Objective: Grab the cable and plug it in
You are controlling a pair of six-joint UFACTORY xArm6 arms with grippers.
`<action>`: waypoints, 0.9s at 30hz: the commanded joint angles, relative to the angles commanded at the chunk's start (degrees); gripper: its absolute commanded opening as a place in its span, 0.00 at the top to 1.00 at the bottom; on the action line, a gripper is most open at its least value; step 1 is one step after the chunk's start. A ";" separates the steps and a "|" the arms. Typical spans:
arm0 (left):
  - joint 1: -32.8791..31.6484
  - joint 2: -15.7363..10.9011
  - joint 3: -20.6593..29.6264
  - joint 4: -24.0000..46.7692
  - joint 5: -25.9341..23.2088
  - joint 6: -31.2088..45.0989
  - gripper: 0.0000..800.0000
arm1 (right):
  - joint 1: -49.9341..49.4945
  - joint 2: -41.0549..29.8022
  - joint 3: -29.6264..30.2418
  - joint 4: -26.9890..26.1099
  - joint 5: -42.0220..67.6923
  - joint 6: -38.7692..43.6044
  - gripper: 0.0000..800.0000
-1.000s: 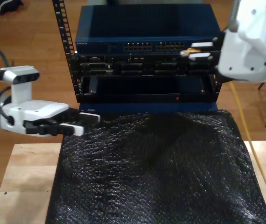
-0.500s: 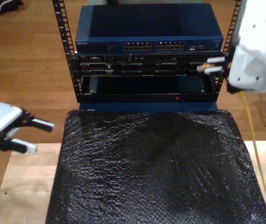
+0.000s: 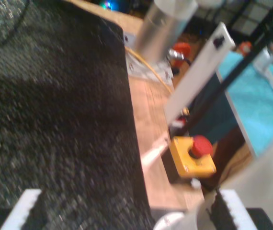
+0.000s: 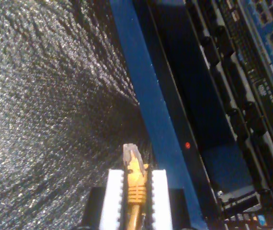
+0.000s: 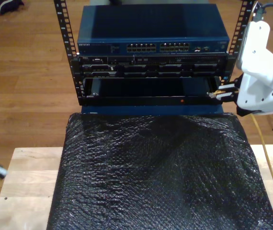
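Exterior view, left to right: black foam mat (image 5: 160, 177), switch rack (image 5: 151, 48), my second gripper (image 5: 221, 91) clamped on cable (image 4: 135, 184) behind clear plug, near rack's lower right. Cable light, floppy; plug latch fragile, so hold boot. My first gripper (image 3: 122, 211): fingers apart, empty.

Even indoor light; glare speckles the black mat (image 5: 160, 177), and the first wrist view is motion-blurred.

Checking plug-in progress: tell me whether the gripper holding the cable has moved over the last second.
Yes. In the exterior view my second gripper with the cable has dropped from the blue switch's port row to the rack's lower opening.
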 joint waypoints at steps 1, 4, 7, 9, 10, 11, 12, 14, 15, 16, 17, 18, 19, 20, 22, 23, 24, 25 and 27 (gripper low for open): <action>0.62 0.00 0.00 1.23 -0.09 1.41 0.00 | 0.00 0.00 0.09 0.00 0.00 0.00 1.00; 2.64 0.00 0.09 4.13 -0.18 5.10 0.00 | -0.09 0.00 0.44 -0.09 0.00 -0.09 1.00; 5.71 0.00 0.53 8.00 -0.35 8.09 0.00 | -0.70 0.00 0.44 -0.88 0.09 0.00 1.00; 7.21 0.00 0.62 10.46 -0.35 11.25 0.00 | -0.88 0.00 0.35 -1.49 0.09 0.00 1.00; 7.74 0.00 0.62 11.16 -0.35 13.01 0.00 | -0.97 0.00 0.35 -1.67 0.09 0.00 1.00; 8.35 0.00 0.97 11.87 -0.35 14.59 0.00 | -1.14 0.00 0.35 -1.67 0.09 0.00 1.00; 8.97 0.00 1.41 12.57 -0.35 16.18 0.00 | -1.05 0.00 0.35 -1.67 0.09 0.00 1.00; 10.29 -0.09 2.90 14.24 -0.79 18.37 0.00 | -1.14 0.00 0.53 -1.76 0.09 0.00 1.00; 10.90 -0.09 3.52 15.03 -0.97 19.25 0.00 | -1.05 0.00 0.62 -1.76 0.09 0.00 1.00; 11.34 -0.53 4.22 16.00 -1.32 19.96 0.00 | -1.05 0.00 0.79 -1.76 0.09 0.00 1.00; 11.69 -0.97 5.10 16.97 -1.85 20.66 0.00 | -1.14 0.00 1.05 -1.76 0.09 -0.09 1.00; 11.87 -1.41 6.15 17.85 -2.81 21.36 0.00 | -1.14 0.00 1.41 -1.76 0.09 0.00 1.00; 12.04 -1.85 7.12 18.64 -4.31 22.07 0.00 | -1.14 0.00 1.49 -1.76 0.00 -0.09 1.00; 12.22 -2.64 8.09 19.34 -5.89 22.95 0.00 | -1.14 0.00 1.58 -1.76 0.09 -0.09 1.00; 13.19 -4.48 10.73 20.84 -8.97 24.44 0.00 | -1.14 0.00 1.76 -1.76 0.00 -0.09 1.00; 13.71 -5.27 12.31 21.63 -10.37 25.05 0.00 | -1.14 0.00 1.76 -1.76 0.09 -0.09 1.00; 14.15 -5.71 13.80 22.33 -11.43 25.58 0.00 | -1.14 0.00 1.67 -1.76 0.09 -0.09 1.00; 14.51 -5.98 15.12 22.95 -12.22 26.20 0.00 | -1.14 0.00 1.67 -1.76 0.09 -0.09 1.00; 15.38 -7.03 17.58 24.00 -13.36 27.60 0.00 | -1.14 0.00 1.58 -1.76 0.09 -0.09 1.00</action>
